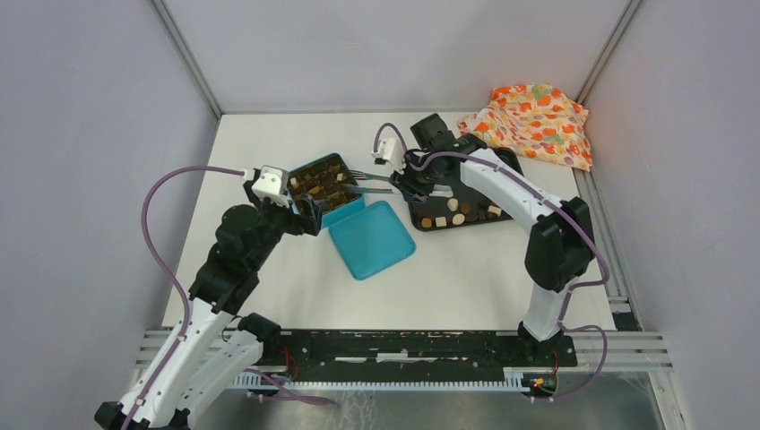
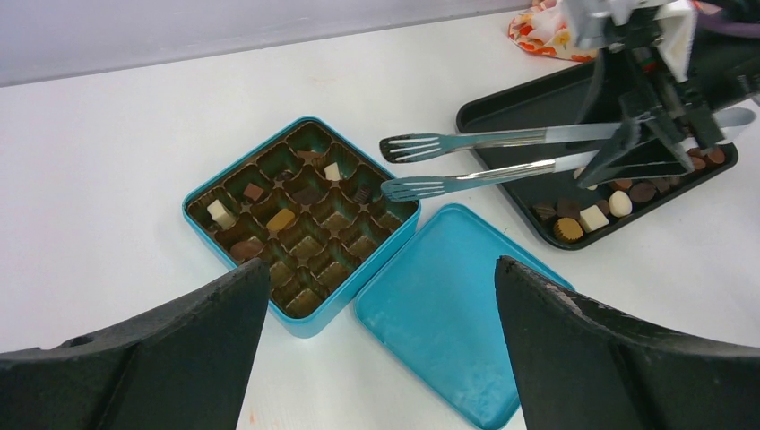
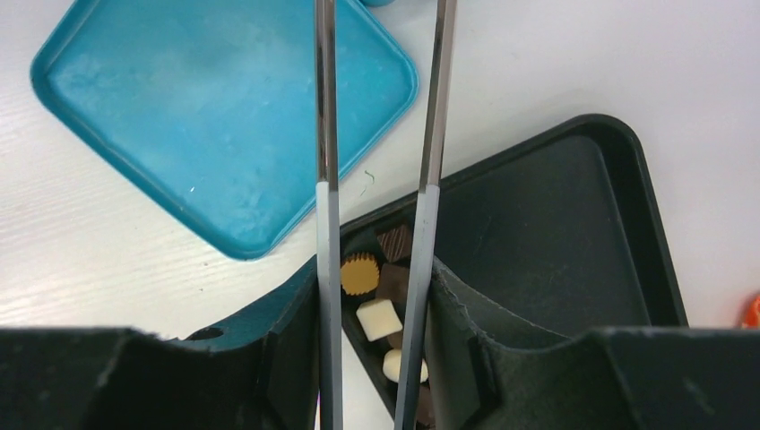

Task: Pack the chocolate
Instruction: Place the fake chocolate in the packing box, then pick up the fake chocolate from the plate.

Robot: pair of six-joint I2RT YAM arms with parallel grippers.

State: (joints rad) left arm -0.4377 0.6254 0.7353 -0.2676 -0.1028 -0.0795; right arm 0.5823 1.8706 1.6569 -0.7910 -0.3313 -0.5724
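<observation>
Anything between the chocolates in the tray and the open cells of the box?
Yes, the tongs. The chocolates sit uncovered in the tray. The lid lies flat beside the box, and the tongs reach its rim. The left fingers stand open at its near corner.

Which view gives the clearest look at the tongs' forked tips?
Left wrist: both forked tips of the tongs show whole, apart, with nothing between them. Top external shows them small, with the detail lost. Right wrist shows only the two shafts; the tips run out of frame.
</observation>
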